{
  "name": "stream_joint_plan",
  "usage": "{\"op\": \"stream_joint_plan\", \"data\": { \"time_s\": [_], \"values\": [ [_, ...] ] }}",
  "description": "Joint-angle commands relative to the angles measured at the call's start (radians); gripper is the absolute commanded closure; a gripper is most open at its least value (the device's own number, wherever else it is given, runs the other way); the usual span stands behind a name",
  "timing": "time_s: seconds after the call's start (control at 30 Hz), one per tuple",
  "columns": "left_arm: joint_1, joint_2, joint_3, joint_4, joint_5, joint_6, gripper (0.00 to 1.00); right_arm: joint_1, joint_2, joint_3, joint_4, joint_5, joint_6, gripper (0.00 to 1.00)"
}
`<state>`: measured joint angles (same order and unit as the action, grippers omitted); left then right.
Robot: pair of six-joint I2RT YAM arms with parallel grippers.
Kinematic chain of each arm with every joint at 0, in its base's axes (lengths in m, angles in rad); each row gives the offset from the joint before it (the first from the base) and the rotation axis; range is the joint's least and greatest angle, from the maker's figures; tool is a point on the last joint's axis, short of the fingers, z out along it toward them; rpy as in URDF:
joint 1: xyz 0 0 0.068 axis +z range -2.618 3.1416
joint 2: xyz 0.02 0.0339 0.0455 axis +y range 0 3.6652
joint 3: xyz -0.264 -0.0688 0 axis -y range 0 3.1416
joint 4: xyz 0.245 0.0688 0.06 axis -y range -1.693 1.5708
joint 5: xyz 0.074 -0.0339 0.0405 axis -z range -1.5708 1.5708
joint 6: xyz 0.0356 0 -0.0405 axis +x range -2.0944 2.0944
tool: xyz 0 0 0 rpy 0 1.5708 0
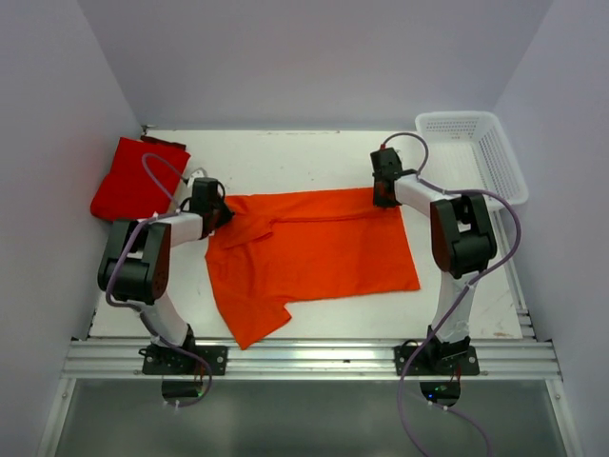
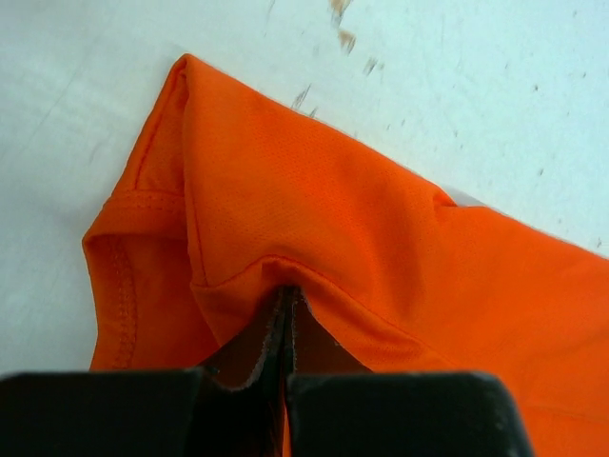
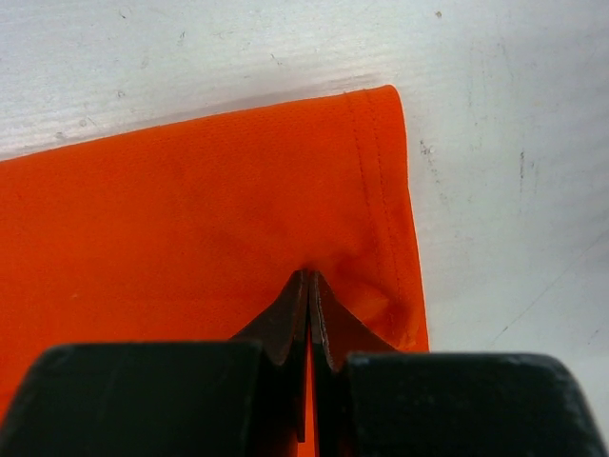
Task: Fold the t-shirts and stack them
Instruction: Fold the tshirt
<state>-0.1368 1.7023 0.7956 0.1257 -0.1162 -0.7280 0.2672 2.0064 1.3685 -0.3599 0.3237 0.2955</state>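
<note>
The bright orange t-shirt (image 1: 314, 249) lies spread across the middle of the table, one sleeve reaching toward the near edge. My left gripper (image 1: 221, 215) is shut on its far-left edge; in the left wrist view the cloth (image 2: 314, 219) bunches up from the closed jaws (image 2: 287, 297). My right gripper (image 1: 385, 197) is shut on the shirt's far-right hem corner; in the right wrist view the hem (image 3: 385, 190) puckers at the closed jaws (image 3: 310, 278). The deeper red t-shirt (image 1: 135, 179) lies folded at the far left of the table.
A white mesh basket (image 1: 474, 152) stands at the far right corner. The white table (image 1: 314, 157) shows bare behind the orange shirt. A metal rail (image 1: 314, 357) runs along the near edge by both arm bases.
</note>
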Motion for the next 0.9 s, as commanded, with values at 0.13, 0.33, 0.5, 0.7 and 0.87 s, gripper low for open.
{"op": "stream_joint_plan", "data": {
  "time_s": [0.13, 0.33, 0.5, 0.7, 0.87],
  "values": [
    [0.026, 0.178, 0.209, -0.005, 0.139, 0.090, 1.00, -0.005, -0.072, -0.026, 0.004, -0.011, 0.036, 1.00],
    [0.063, 0.309, 0.330, -0.005, 0.257, 0.114, 1.00, -0.005, -0.086, -0.040, 0.010, -0.003, 0.042, 1.00],
    [0.074, 0.208, 0.251, 0.115, 0.311, 0.121, 1.00, -0.005, -0.151, -0.069, 0.109, -0.005, 0.033, 1.00],
    [0.065, -0.159, 0.067, 0.269, 0.253, 0.194, 0.91, 0.026, -0.402, -0.313, 0.410, -0.026, -0.001, 1.00],
    [-0.012, -0.440, 0.039, -0.092, 0.127, 0.225, 0.46, 0.081, -0.540, -0.351, 0.288, -0.080, 0.010, 0.63]
  ]
}}
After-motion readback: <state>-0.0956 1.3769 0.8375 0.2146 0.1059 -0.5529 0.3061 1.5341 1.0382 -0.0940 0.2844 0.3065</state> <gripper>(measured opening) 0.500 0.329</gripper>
